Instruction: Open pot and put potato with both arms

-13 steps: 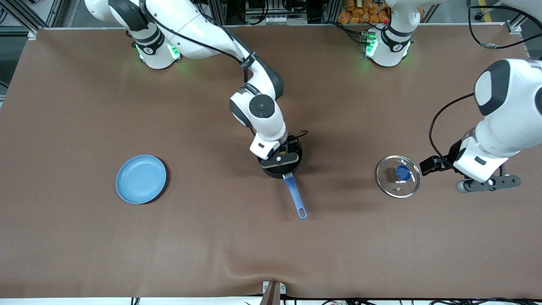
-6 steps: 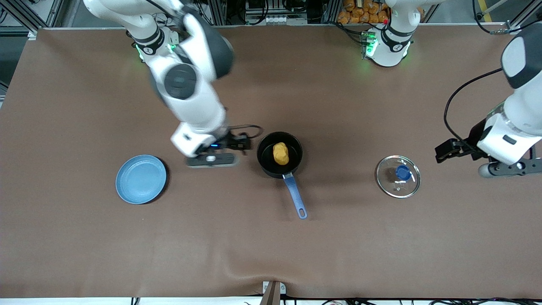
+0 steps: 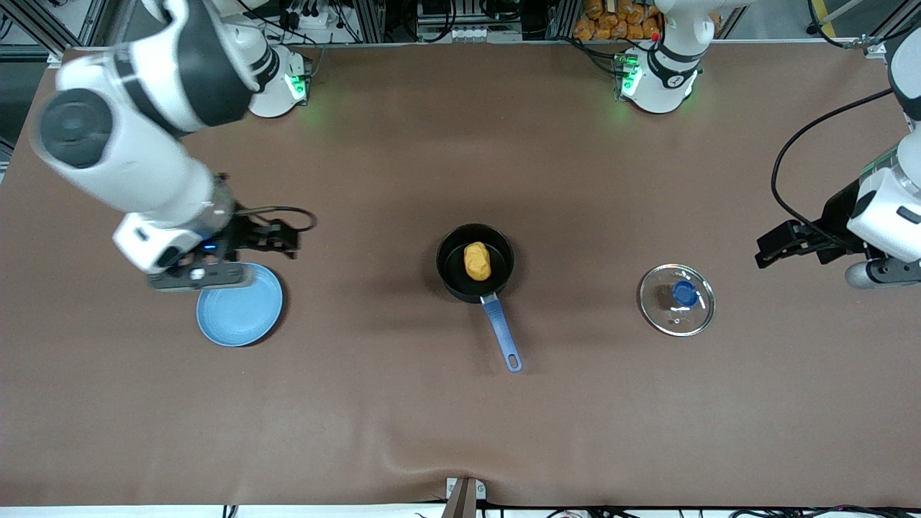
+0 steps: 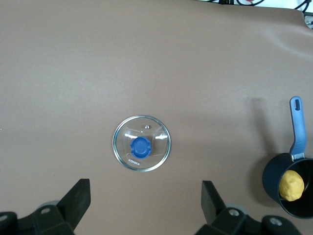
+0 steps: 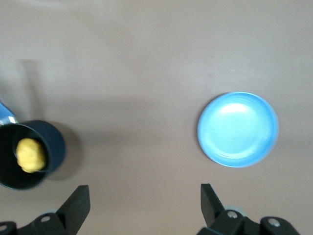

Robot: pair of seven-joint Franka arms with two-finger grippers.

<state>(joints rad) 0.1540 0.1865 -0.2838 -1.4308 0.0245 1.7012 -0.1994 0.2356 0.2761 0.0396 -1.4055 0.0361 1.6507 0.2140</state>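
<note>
The black pot (image 3: 452, 284) stands uncovered mid-table, its blue handle (image 3: 501, 334) pointing toward the front camera. The yellow-orange potato (image 3: 476, 260) lies inside it. The glass lid (image 3: 676, 299) with its blue knob lies flat on the table toward the left arm's end. My right gripper (image 3: 196, 277) is open and empty, up over the edge of the plate. My left gripper (image 3: 883, 272) is open and empty, up over the table's end past the lid. The left wrist view shows the lid (image 4: 142, 143), pot (image 4: 274, 178) and potato (image 4: 291, 185). The right wrist view shows the pot (image 5: 51, 144) and potato (image 5: 31, 154).
A flat light-blue plate (image 3: 239, 314) lies toward the right arm's end of the table; it also shows in the right wrist view (image 5: 238, 129). The brown table cover (image 3: 460, 417) has a small ridge at its front edge.
My right gripper left the pot, with the potato now lying inside, and swung over to the plate. My left gripper drew away from the lid toward the table's end.
</note>
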